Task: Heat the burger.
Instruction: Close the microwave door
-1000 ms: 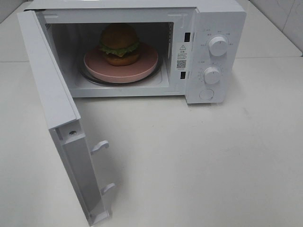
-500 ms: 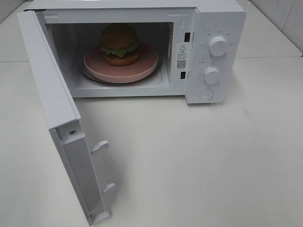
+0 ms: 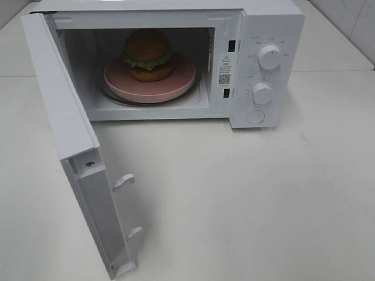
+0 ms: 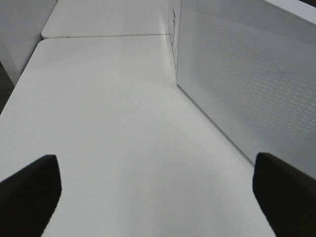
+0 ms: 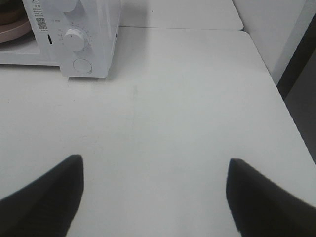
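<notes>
**DESK:** What is shown, and how far along is the job judged to be?

**PHOTO:** A white table is seen with a microwave set at its 12 o'clock edge. The door is swung wide toward 8 o'clock. Inside, a pink plate is seated on the turntable, and the burger is stood on it, toward the plate's 11 o'clock. Loading is judged done. The door is yet to be shut. The upper knob and lower knob, mounted at the cavity's 3 o'clock, are yet to be turned. No heating can be confirmed.

**DESK:** And the jaws?

**PHOTO:** Neither arm is caught by the high camera. The left gripper is shown by its wrist camera with jaws spread wide. Nothing is held or touched, bare table lies between them, and the door's outer face is close by. The right gripper is likewise seen parted, with nothing gripped. The table is seen beneath it, and the panel ahead, well apart.
</notes>
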`<action>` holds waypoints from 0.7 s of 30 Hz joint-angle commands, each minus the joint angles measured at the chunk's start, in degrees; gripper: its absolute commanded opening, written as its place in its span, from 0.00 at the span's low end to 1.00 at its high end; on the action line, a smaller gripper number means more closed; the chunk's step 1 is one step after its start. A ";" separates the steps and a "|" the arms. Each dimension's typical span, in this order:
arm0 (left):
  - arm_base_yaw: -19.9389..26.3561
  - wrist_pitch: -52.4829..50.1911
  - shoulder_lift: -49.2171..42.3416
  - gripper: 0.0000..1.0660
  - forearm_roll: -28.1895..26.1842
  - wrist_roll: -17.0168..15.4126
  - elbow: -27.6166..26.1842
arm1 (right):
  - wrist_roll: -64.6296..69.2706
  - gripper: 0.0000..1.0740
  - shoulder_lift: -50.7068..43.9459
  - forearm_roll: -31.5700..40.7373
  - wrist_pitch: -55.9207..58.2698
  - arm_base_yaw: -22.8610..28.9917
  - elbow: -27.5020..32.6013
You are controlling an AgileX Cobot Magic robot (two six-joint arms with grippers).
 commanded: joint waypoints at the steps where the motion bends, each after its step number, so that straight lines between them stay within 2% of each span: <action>1: -0.06 -0.29 -0.92 0.92 0.00 -0.46 0.11 | 0.69 0.70 -1.55 0.11 -0.34 -0.17 0.11; 21: -0.06 -0.29 -0.92 0.92 0.00 -0.46 0.11 | 0.69 0.70 -1.55 0.11 -0.34 -0.17 0.11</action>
